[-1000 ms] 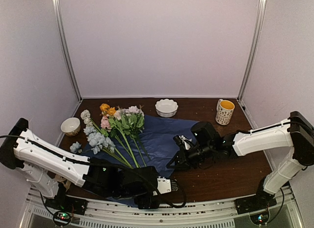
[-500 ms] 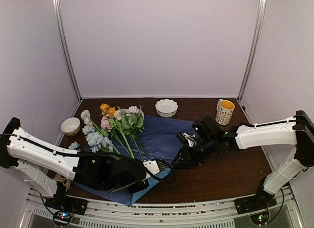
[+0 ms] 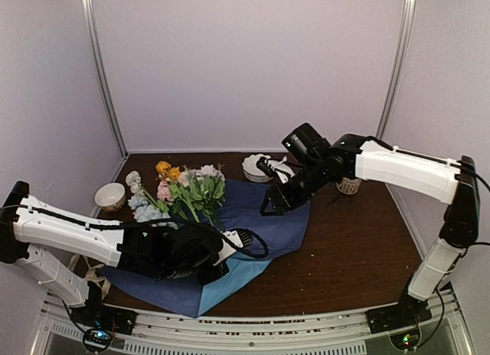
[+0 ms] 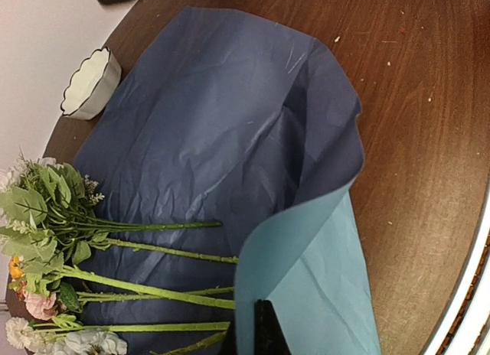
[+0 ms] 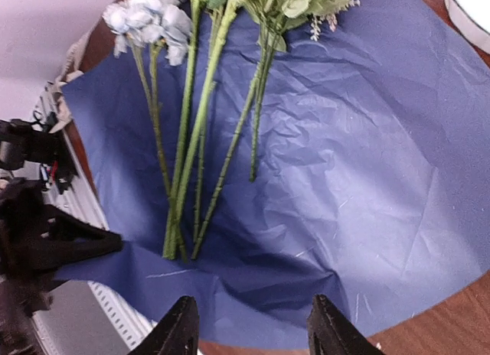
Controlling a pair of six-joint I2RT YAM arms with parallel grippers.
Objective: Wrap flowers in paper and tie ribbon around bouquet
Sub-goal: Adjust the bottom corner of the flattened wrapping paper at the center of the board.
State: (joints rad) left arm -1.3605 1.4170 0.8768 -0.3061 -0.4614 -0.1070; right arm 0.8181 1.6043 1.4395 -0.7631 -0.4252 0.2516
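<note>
The flowers lie on the dark-blue paper, blooms to the far left, stems toward the near edge. My left gripper is shut on the paper's near corner. That corner is folded up, so its light-blue underside stands beside the stem ends. One black finger presses on the fold. My right gripper hangs open above the paper's far right part, with nothing between its fingertips. A beige strip, probably the ribbon, hangs at the left front edge under my left arm.
A white scalloped bowl sits at the back, partly behind my right gripper. A small cream bowl stands at the far left. A patterned mug with a yellow inside stands at the back right, behind my right arm. Bare wood lies right of the paper.
My left gripper shut on the paper's near corner and drew it up and inward. My right gripper opened, let go of the paper's right edge, and rose toward the back.
</note>
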